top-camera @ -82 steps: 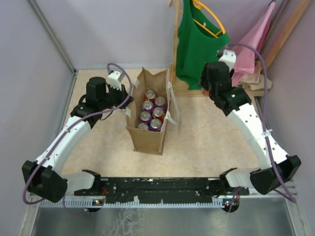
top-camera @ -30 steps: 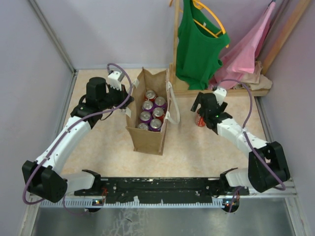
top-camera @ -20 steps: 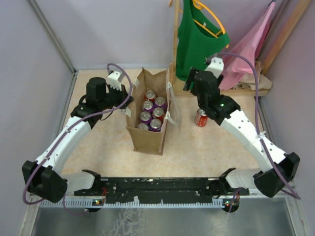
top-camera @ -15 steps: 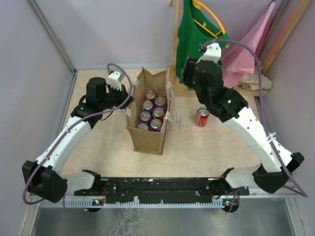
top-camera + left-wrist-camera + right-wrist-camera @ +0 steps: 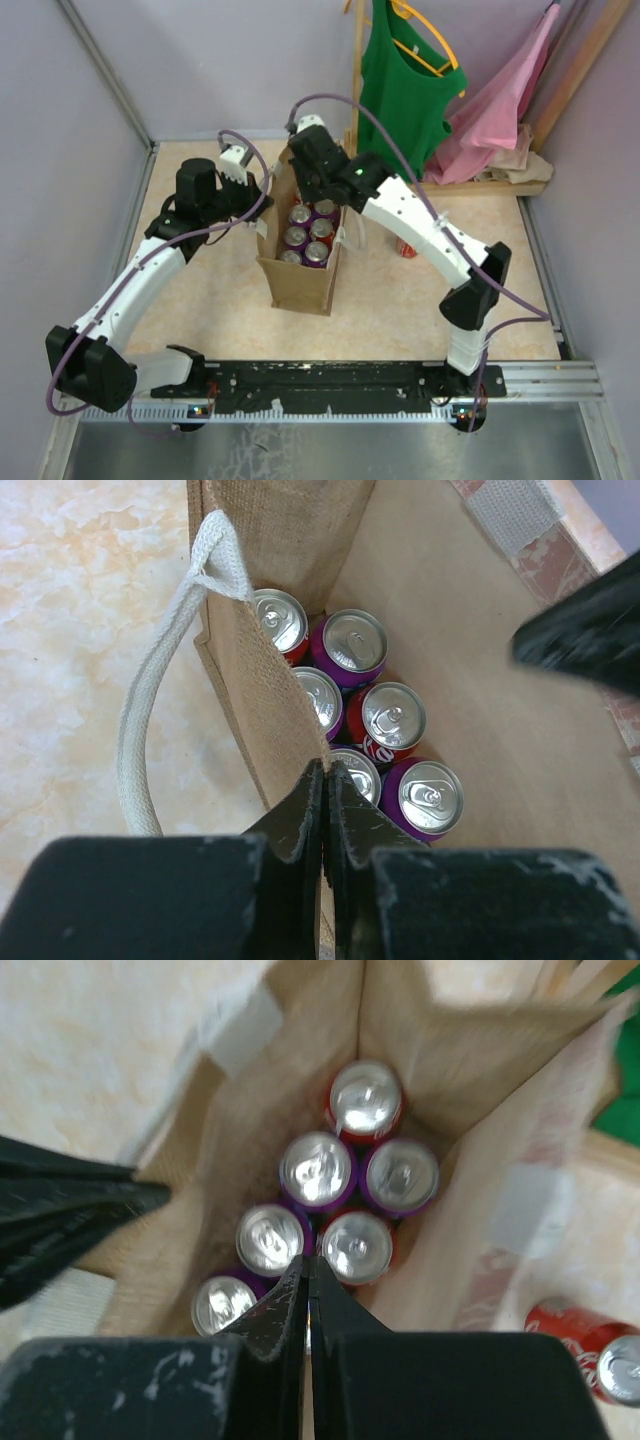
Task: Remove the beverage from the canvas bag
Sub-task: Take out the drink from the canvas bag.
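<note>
Right now, from the overhead camera, you have the canvas bag [image 5: 298, 285] standing upright with its mouth open and the cans [image 5: 305, 235] packed inside it in two rows. Your left gripper [image 5: 262, 200] sits at the bag's left rim, and your right gripper [image 5: 318, 186] hangs above the bag's far end. A loose red can [image 5: 405, 247] sits on the table just right of the bag, half hidden behind your right arm.

From the left wrist, the jaws are pinching the bag's side wall at the rim, just beside the pale strap handle [image 5: 150, 730], and so hold the mouth open. Six lids show inside the bag.

From the right wrist, the jaws are pressed together with nothing between them, poised over the middle of the bag and apart from the lids below.

Watch three things. If you descend with the right jaws closed, they will likely strike a lid instead of straddling a can. The cans sit tight against each other and the fabric, so spread fingers may snag the bag's wall. If the left pinch slips, the mouth may collapse or the bag may lift with the can.
</note>
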`<state>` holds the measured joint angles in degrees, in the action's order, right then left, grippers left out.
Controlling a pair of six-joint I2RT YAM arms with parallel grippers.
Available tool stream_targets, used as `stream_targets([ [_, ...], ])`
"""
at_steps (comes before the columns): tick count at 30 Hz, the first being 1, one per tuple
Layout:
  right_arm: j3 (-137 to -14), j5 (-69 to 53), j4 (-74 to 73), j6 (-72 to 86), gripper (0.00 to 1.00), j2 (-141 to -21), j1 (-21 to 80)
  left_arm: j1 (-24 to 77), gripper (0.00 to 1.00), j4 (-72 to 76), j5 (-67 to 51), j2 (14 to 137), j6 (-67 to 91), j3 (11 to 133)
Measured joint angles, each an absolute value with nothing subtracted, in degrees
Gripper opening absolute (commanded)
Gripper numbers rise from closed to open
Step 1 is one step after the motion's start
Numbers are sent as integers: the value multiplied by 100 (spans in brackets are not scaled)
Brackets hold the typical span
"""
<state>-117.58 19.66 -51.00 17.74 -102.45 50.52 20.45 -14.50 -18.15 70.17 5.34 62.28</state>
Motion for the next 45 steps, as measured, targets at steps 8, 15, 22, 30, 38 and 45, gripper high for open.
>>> stream_targets([
  [8, -11738, 1343, -6241, 1951, 22, -10755, 5450, 2045, 6, -1350, -1813, 6960, 532, 6117],
  [15, -10906, 882, -6449, 2178, 51, -10512, 5701, 2016, 6, -1284, -1813, 6847, 519, 5992],
  [22, -9848, 733, -6187, 2224, 68, -10012, 5688, 2014, 6, -1291, -1817, 6845, 436, 5990],
  [30, -8571, 773, -5168, 2095, 76, -9028, 5638, 2014, 6, -1129, -1872, 6746, 283, 5804],
  [38, -8580, 563, -4967, 2180, 74, -8884, 4790, 2012, 3, -1769, -1730, 7192, 16, 6276],
  [45, -9603, 615, -5006, 2270, 73, -9933, 4493, 2012, 3, -2379, -1439, 7728, -301, 6735],
])
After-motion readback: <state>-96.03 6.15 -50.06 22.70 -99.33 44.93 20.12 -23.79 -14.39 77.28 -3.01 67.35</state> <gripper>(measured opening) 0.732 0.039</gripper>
